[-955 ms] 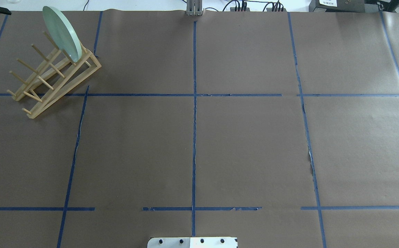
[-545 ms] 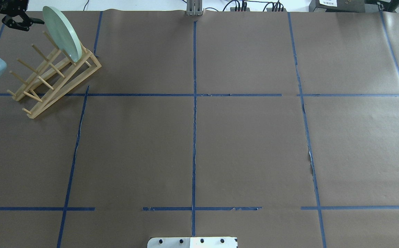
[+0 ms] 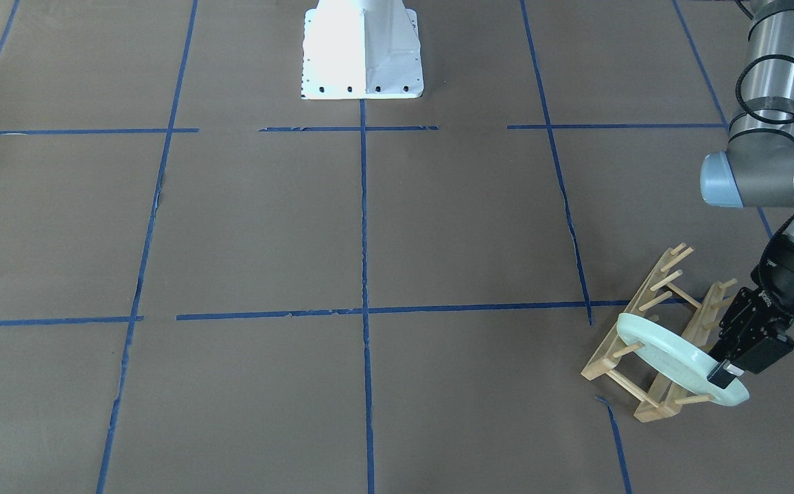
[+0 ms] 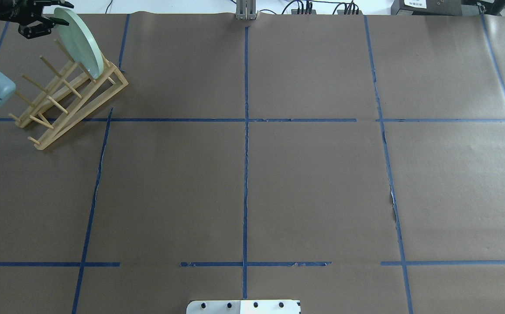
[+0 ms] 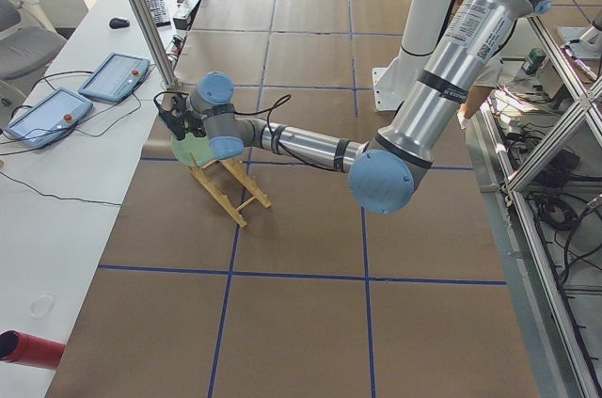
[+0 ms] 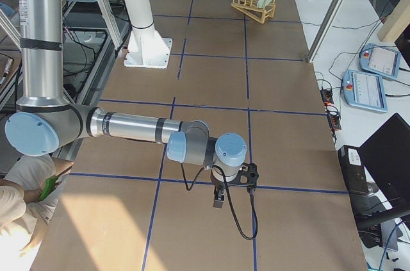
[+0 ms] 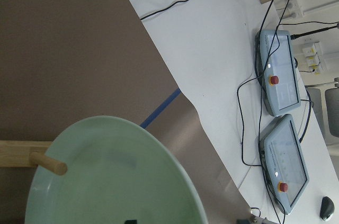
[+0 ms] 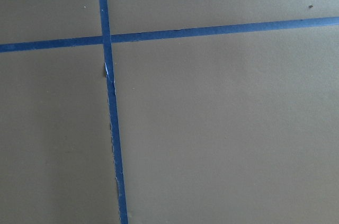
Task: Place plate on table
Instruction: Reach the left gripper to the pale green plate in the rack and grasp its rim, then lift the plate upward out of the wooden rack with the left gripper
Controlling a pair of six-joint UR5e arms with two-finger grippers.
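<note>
- Small white writing shows on the body of the left gripper [image 4: 60, 16] in the front-facing view, but it is too small to read.
- A white label sits on the near arm in the exterior left view, and its text cannot be read either.
- A white label on a dark box [image 4: 413, 4] beyond the far edge of the table [image 4: 313, 183] is also unreadable.
- The left gripper is at the far left corner of the table, at the top rim of the plate [image 4: 82, 41].
- Its fingers are spread apart, one on each side of the rim. One finger [image 3: 719, 375] lies over the inner face of the plate.
- Whether a finger already touches the plate cannot be told.
- The plate stands on its edge, tilted, between the pegs at the far end of the wooden rack [image 4: 73, 100], so it is not yet on the table.
- In the left wrist view one peg [image 7: 48, 163] crosses in front of the plate's face, and two grey teach pendants [image 7: 278, 70] lie on a white desk past the table.
- The right gripper [image 6: 220, 199] hangs low over the table on the right side, well apart from the plate. Its fingers stand wide open.
</note>
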